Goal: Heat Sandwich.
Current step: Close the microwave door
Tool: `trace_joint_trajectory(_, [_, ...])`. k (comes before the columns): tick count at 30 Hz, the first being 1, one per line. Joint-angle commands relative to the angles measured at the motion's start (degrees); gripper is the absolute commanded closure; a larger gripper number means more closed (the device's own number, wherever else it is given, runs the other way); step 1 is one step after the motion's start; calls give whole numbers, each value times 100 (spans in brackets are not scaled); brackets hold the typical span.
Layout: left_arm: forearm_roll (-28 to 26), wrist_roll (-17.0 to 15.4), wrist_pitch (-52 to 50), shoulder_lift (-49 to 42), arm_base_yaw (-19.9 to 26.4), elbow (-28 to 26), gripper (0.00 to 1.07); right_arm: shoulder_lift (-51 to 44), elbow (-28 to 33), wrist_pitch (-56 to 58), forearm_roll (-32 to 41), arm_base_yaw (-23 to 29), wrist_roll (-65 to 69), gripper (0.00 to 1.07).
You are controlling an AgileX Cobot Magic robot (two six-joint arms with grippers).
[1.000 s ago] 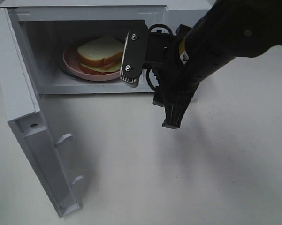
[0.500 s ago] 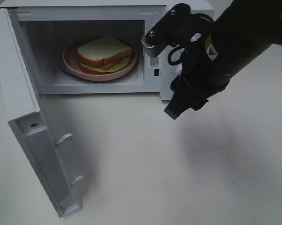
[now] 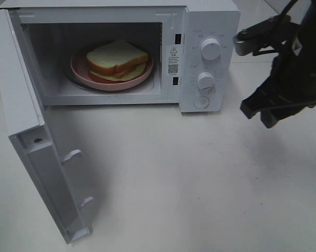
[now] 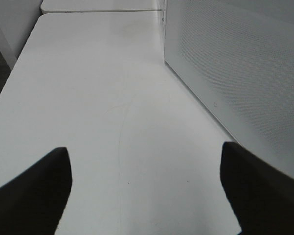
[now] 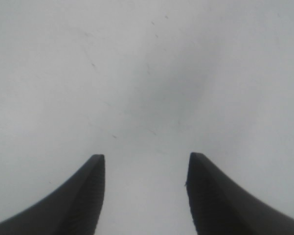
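Here, the white bench carries a microwave with its door swung wide. Inside, well to the left of my right claw, a pink plate holds the sandwich. Both claws are spread and empty; the left claw hovers beside the microwave's wall.

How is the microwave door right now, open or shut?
Open: the door stands wide at the left, and the sandwich on its pink plate shows inside.

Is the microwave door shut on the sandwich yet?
No, the door hangs wide open, with the sandwich visible on the pink plate inside.
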Motion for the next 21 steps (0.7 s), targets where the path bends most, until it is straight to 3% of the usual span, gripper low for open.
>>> trace_joint_trajectory(1, [0, 0, -69, -120, 0, 17, 30, -40, 17, 332, 57, -338, 57, 56])
trace_joint_trajectory(8, [0, 0, -69, -120, 0, 17, 30, -149, 17, 1037, 298, -1203, 29, 57])
trace_joint_trajectory(16, [0, 0, -69, -120, 0, 17, 30, -676, 17, 1232, 561, -1759, -6, 57])
trace_joint_trajectory(21, [0, 0, -69, -120, 0, 17, 30, -1134, 17, 1364, 1140, -2057, -367, 57])
